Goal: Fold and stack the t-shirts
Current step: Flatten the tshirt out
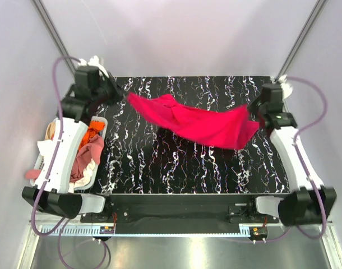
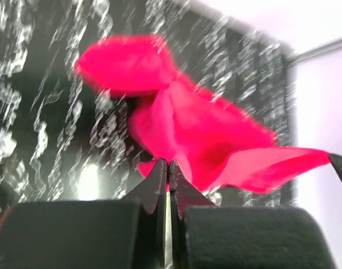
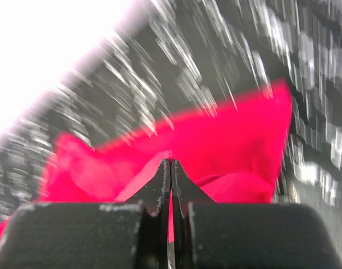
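Observation:
A bright pinkish-red t-shirt (image 1: 199, 123) hangs stretched in the air over the black marbled table (image 1: 176, 168). My left gripper (image 1: 121, 96) holds its far-left end and my right gripper (image 1: 252, 109) its right end. In the left wrist view the left gripper (image 2: 169, 165) is shut, with the red t-shirt (image 2: 204, 129) pinched at its tips. The right wrist view shows the right gripper (image 3: 171, 163) shut too, red t-shirt (image 3: 227, 145) caught between its jaws. The cloth sags in the middle, its lower edge close to the table.
A white basket (image 1: 101, 122) sits off the table's left edge, beside the left arm. It holds an orange t-shirt (image 1: 91, 134), a dusty pink one (image 1: 88, 157) and pale ones (image 1: 45, 148). Grey walls close in at the back and sides.

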You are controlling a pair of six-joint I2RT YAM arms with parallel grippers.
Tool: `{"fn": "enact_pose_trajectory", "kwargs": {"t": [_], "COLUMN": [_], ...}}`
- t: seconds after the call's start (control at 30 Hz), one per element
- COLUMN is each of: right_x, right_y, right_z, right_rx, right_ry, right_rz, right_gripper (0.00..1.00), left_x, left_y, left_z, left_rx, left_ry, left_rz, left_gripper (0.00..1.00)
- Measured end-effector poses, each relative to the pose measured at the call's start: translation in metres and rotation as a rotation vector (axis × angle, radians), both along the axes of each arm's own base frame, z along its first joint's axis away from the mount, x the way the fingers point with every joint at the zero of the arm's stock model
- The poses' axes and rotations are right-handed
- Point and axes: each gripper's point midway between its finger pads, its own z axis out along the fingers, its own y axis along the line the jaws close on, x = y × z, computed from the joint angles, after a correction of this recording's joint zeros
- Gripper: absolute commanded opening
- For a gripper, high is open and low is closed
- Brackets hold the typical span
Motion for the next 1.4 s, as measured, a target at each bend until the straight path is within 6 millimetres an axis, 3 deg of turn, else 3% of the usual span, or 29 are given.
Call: {"fn": "enact_pose_trajectory", "kwargs": {"t": [0.07, 0.1, 0.17, 0.27, 0.57, 0.67, 0.73, 0.87, 1.0, 1.07, 1.17, 1.27, 1.33, 1.4], "right_x": [0.000, -0.005, -0.029, -0.078, -0.245, -0.283, -0.292, -0.276, -0.214, -0.169, -0.094, -0.037, -0.017, -0.012], "right_y": [-0.005, -0.007, -0.010, -0.016, -0.027, -0.025, -0.024, -0.023, -0.021, -0.020, -0.019, -0.013, -0.009, -0.005], "right_z": [0.073, 0.099, 0.155, 0.211, 0.316, 0.340, 0.348, 0.343, 0.329, 0.310, 0.264, 0.223, 0.206, 0.205], "right_rx": [-0.062, -0.084, -0.139, -0.204, -0.227, -0.218, -0.217, -0.228, -0.265, -0.280, -0.302, -0.318, -0.320, -0.321], "right_ry": [-0.185, -0.253, -0.396, -0.567, -1.029, -1.148, -1.184, -1.144, -1.021, -0.933, -0.774, -0.654, -0.608, -0.608], "right_rz": [0.023, 0.033, 0.054, 0.064, 0.018, 0.025, 0.029, 0.035, 0.053, 0.060, 0.067, 0.108, 0.139, 0.158], "right_gripper": [0.00, 0.00, 0.00, 0.00, 0.00, 0.00, 0.00, 0.00, 0.00, 0.00, 0.00, 0.00, 0.00, 0.00], "left_x": [0.003, 0.001, -0.011, -0.047, -0.191, -0.238, -0.257, -0.252, -0.204, -0.160, -0.083, -0.013, 0.018, 0.029], "left_y": [-0.002, -0.002, -0.002, 0.000, 0.019, 0.026, 0.030, 0.030, 0.032, 0.032, 0.029, 0.021, 0.018, 0.018], "left_z": [0.048, 0.068, 0.111, 0.150, 0.225, 0.256, 0.268, 0.265, 0.246, 0.233, 0.227, 0.220, 0.198, 0.180], "left_rx": [-0.037, -0.055, -0.100, -0.159, -0.318, -0.368, -0.387, -0.374, -0.295, -0.232, -0.141, -0.076, -0.037, -0.014], "left_ry": [-0.101, -0.143, -0.243, -0.339, -0.594, -0.710, -0.762, -0.754, -0.672, -0.605, -0.539, -0.513, -0.460, -0.415], "left_rz": [0.005, 0.007, 0.000, -0.018, -0.060, -0.081, -0.087, -0.079, -0.017, 0.034, 0.084, 0.093, 0.095, 0.094], "left_gripper": [0.00, 0.00, 0.00, 0.00, 0.00, 0.00, 0.00, 0.00, 0.00, 0.00, 0.00, 0.00, 0.00, 0.00]}}
